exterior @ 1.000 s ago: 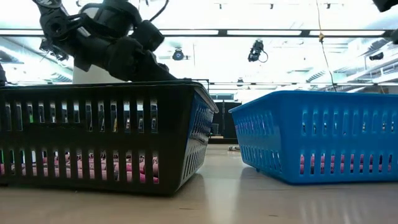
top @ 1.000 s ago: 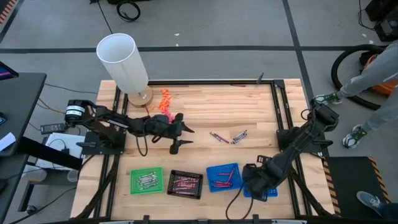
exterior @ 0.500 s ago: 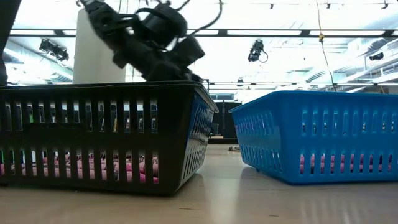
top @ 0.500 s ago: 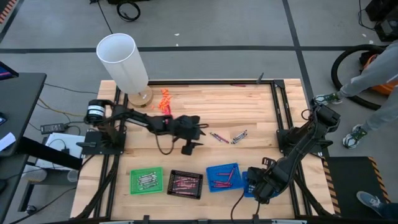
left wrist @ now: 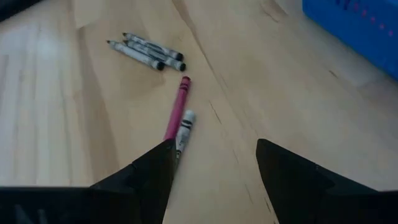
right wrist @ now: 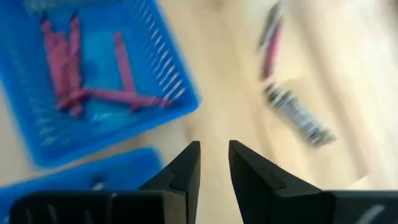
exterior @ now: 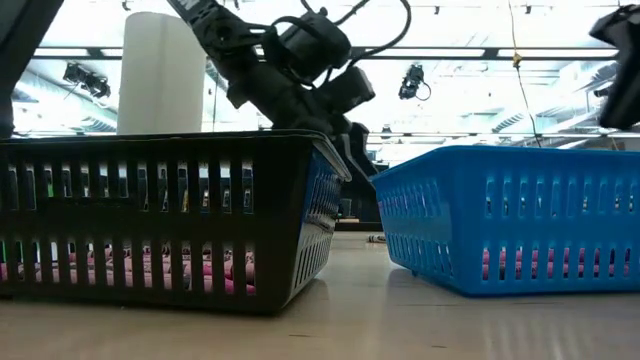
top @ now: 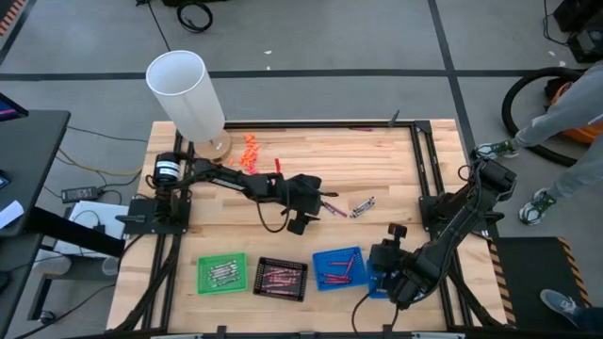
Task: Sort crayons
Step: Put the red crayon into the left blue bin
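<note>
So the left gripper [top: 316,209] is stretched out over the middle of the table with its fingers [left wrist: 146,177] spread wide and nothing between them, hovering right by a pink crayon [left wrist: 176,114] and a grey crayon [left wrist: 184,129] lying side by side on the wood. A bit past those sits a little bunch of silver-grey crayons [left wrist: 146,51], also loose on the table [top: 377,155]. The right gripper [right wrist: 214,163] is over by the near right edge, above the blue trays, jaws only a small gap apart and not holding anything. Below it, the blue tray [right wrist: 180,93] has a handful of red crayons [right wrist: 68,62] lying crossed in it. Along the near edge there's also a green tray [top: 221,274] with grey sticks and a black tray [top: 281,278] with pinkish ones. A tall white cylinder [top: 186,92] stands at the far left corner, with some orange bits [top: 249,151] next to it.
</note>
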{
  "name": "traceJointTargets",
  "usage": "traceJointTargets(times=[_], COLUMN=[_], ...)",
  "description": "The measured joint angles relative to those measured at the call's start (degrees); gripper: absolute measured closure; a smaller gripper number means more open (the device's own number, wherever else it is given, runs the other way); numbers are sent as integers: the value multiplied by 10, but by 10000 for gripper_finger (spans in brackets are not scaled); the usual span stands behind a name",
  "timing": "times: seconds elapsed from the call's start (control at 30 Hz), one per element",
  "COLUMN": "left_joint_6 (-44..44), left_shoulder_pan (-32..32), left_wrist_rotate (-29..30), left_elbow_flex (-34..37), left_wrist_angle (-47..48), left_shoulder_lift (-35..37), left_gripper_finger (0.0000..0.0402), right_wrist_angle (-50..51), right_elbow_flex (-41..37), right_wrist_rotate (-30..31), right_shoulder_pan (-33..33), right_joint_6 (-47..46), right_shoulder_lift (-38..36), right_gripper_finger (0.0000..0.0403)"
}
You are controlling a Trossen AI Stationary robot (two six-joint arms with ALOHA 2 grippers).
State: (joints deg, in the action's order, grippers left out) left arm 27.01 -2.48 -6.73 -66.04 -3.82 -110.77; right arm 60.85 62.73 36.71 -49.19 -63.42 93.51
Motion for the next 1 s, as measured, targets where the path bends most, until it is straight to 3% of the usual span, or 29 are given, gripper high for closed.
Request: traceJointTargets(times=[0.13, 0.27, 0.57, 0.83, 1.0], left_joint_6=[8, 0, -11, -9, -9], left_shoulder_pan=[-9, -25, -45, -44, -44], left_wrist_rotate=[-19, -21, -65, -54, -51], left_elbow_flex=[-19, -42, -64, -69, -69], left_wrist_angle=[16, 22, 29, 15, 6], left_shoulder_lift=[-23, -38, -40, -53, -55], left_gripper_finger=[166, 166, 167, 167, 167], right_wrist_angle=[-5, -32, -73, -157, -184], right_elbow_flex=[-26, -64, -121, -149, -163], right_wrist_rotate=[99, 146, 178, 134, 133], right_shoulder_pan=[7, 26, 65, 111, 123], right_joint_6=[-20, -44, -54, 25, 54], right_shoulder_lift=[0, 0, 0, -10, -58], right_gripper_finger=[311, 315, 317, 317, 317])
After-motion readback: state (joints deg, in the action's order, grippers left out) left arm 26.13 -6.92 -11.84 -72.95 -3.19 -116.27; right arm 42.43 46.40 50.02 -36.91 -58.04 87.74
